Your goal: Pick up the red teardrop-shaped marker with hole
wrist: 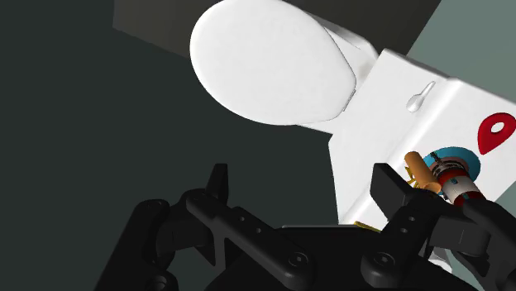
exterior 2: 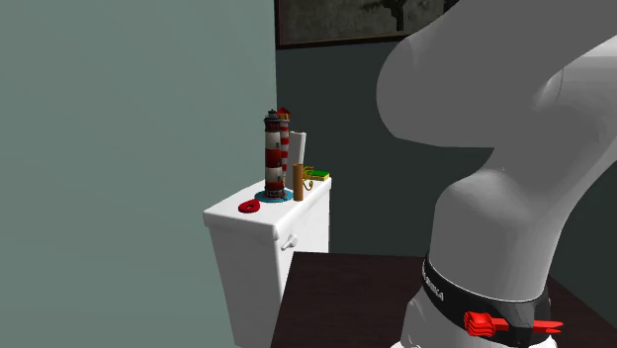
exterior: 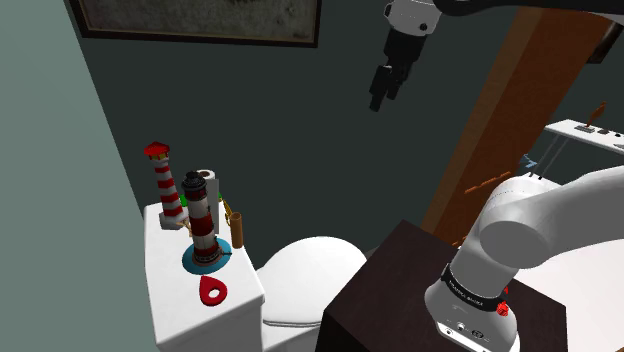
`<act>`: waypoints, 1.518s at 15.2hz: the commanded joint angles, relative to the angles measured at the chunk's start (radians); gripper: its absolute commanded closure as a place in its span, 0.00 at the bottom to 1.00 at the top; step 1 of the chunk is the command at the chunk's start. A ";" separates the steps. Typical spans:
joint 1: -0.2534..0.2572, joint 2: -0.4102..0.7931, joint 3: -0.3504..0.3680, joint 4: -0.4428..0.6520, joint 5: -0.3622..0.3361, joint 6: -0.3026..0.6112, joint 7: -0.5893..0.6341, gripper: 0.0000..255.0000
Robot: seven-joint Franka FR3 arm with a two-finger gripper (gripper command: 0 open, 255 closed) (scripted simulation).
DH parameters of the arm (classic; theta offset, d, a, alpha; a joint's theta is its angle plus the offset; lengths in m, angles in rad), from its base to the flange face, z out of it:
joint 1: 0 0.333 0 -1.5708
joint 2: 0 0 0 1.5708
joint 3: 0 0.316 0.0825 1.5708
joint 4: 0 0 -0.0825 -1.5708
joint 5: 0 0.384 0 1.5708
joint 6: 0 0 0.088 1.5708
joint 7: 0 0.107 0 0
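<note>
A small red teardrop-shaped marker with a hole (exterior: 212,291) lies flat on the white toilet tank lid (exterior: 175,300), near its front end. It also shows as a low red shape (exterior 2: 249,207) in the second exterior view and at the tank's edge (wrist: 497,132) in the wrist view. My black gripper (exterior: 381,88) hangs high in the air, far above and to the shoulder view's right of the marker. Its fingers (wrist: 392,192) stand apart, open, with nothing between them.
Behind the marker on the tank stand two red-and-white lighthouse figures (exterior: 203,222) (exterior: 166,185), one on a blue base, a white roll (exterior: 206,177) and a brown cylinder (exterior: 238,228). The closed toilet lid (exterior: 305,275) lies beside the dark stand (exterior: 400,290). A wooden post (exterior: 505,110) rises at right.
</note>
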 commanded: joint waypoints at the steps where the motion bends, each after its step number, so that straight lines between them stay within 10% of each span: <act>1: 0.000 0.000 0.000 0.000 0.000 0.000 0.000 0.00; 23: 0.093 0.506 0.289 -0.076 0.092 0.492 0.320 0.00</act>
